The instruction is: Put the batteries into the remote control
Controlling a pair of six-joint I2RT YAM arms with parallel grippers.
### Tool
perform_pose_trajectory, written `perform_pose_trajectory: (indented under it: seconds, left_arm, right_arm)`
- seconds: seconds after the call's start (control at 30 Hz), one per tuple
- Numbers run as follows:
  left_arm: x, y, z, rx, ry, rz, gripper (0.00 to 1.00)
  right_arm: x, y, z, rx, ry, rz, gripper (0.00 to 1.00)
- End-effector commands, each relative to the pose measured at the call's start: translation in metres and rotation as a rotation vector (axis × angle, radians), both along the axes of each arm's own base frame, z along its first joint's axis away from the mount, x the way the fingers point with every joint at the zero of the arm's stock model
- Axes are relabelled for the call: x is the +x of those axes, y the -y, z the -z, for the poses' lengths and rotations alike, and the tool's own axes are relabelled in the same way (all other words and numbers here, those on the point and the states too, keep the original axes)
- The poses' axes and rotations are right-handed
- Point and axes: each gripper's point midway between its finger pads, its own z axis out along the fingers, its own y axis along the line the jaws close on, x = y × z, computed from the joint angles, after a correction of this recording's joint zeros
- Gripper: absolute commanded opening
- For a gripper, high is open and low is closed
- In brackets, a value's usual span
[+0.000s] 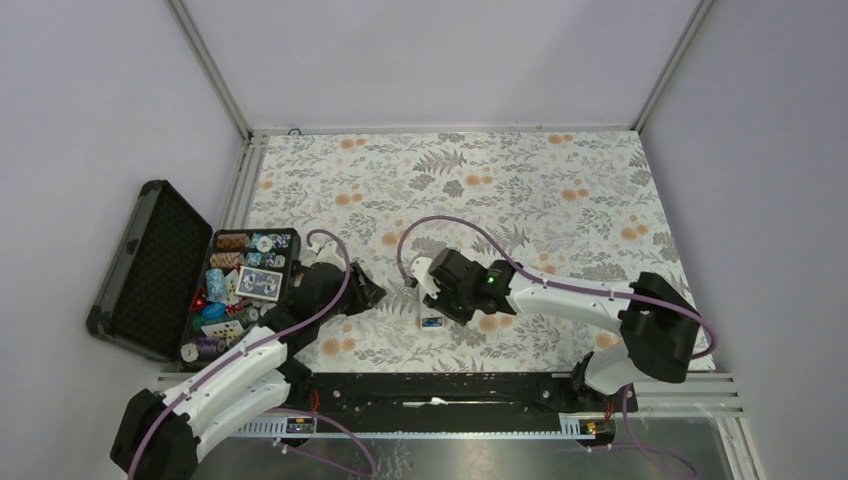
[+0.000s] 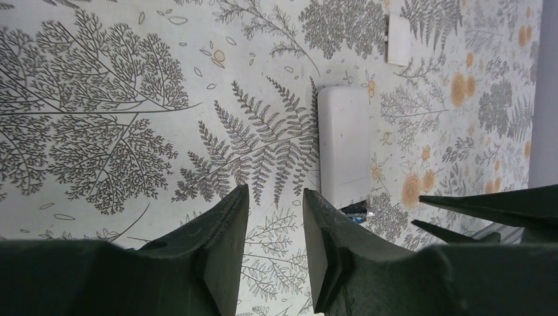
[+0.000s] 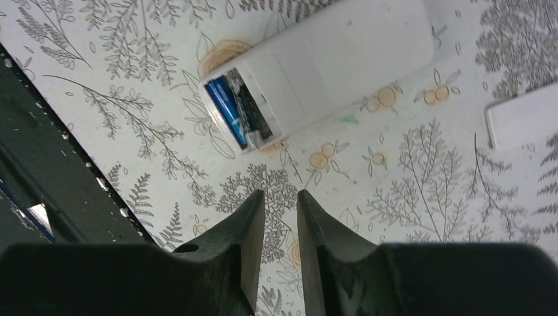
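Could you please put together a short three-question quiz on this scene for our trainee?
1. True or false: the remote control lies with its plain back upward.
2. Where is the blue battery? A) in the remote control's open bay B) lying loose C) gripped
3. What does the right pincer hold?
Key: 1 true; 2 A; 3 nothing.
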Motion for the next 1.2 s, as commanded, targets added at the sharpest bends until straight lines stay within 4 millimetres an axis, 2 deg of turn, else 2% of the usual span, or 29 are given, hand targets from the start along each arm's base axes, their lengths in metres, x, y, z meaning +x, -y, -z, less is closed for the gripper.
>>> perform_pose_trajectory:
  seconds: [0.0, 0.13, 0.23, 0.33, 0.43, 0.77, 1.03, 1.17]
  left_arm:
    - [0.006, 0.015, -0.01, -0.055, 0.028, 0.048, 0.39]
    - [0.004, 0.024, -0.006, -0.068, 0.008, 0.078, 0.39]
    - [0.001, 0.031, -0.001, -0.072, -0.02, 0.109, 0.39]
    - [0.0, 0.039, 0.0, -0.089, -0.032, 0.139, 0.39]
    - [-0.003, 0.048, 0.003, -0.105, -0.053, 0.175, 0.4]
    - [-0.019, 0.087, 0.01, -0.22, -0.138, 0.326, 0.39]
    - [-0.026, 0.1, 0.012, -0.259, -0.166, 0.372, 0.39]
    - [-0.027, 0.1, 0.016, -0.256, -0.181, 0.372, 0.37]
  right_arm:
    - [0.013, 0.004, -0.018, 0.096, 0.096, 0.143, 0.32]
    - [0.013, 0.01, -0.022, 0.166, 0.103, 0.262, 0.35]
    - [0.019, 0.019, -0.024, 0.232, 0.12, 0.413, 0.43]
    - [0.022, 0.029, -0.023, 0.279, 0.079, 0.527, 0.35]
    - [0.023, 0.03, -0.025, 0.326, 0.005, 0.604, 0.34]
    - [0.004, 0.007, -0.032, 0.418, -0.188, 0.622, 0.35]
    - [-0.006, -0.011, -0.021, 0.437, -0.323, 0.669, 0.35]
    - [-0.005, -0.013, -0.012, 0.413, -0.341, 0.693, 0.35]
